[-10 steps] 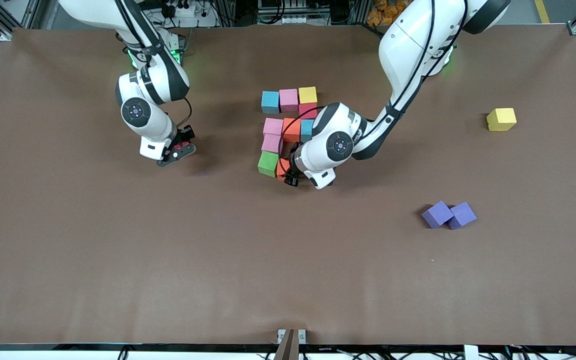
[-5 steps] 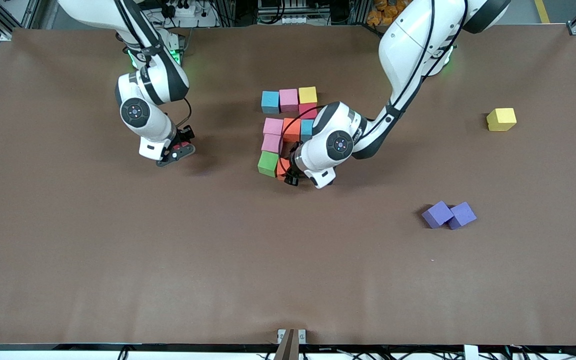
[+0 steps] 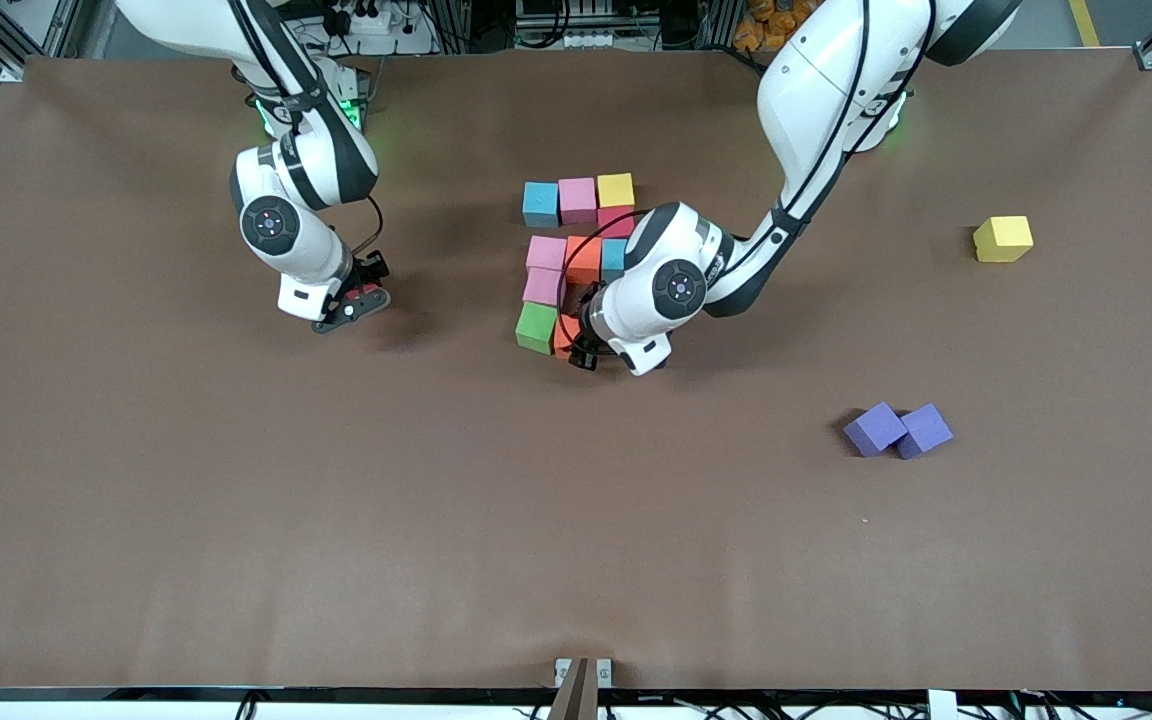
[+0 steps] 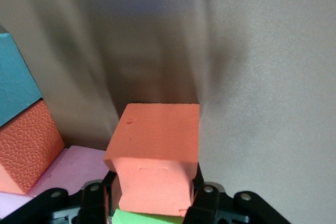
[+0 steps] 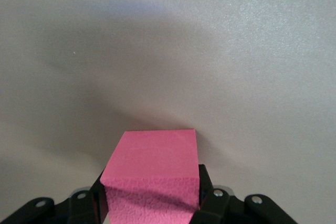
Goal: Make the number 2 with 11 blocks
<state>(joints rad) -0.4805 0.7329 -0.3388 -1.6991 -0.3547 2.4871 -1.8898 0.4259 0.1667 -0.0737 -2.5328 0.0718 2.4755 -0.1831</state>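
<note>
Coloured blocks sit clustered mid-table: blue [image 3: 540,204], pink [image 3: 577,200] and yellow [image 3: 615,189] in a row, a pink one [image 3: 618,220], then pink [image 3: 546,252], orange [image 3: 584,258], blue [image 3: 613,256], pink [image 3: 542,286] and green [image 3: 536,327]. My left gripper [image 3: 576,350] [image 4: 153,182] is shut on an orange block [image 3: 563,338] [image 4: 155,150], low beside the green block [image 4: 142,217]. My right gripper [image 3: 356,300] [image 5: 152,187] is shut on a red block [image 3: 364,293] [image 5: 152,174], low over bare table toward the right arm's end.
A lone yellow cube [image 3: 1003,238] lies toward the left arm's end of the table. Two purple cubes [image 3: 874,428] [image 3: 925,430] touch each other, nearer the front camera than that yellow cube. The brown table [image 3: 436,520] stretches wide around them.
</note>
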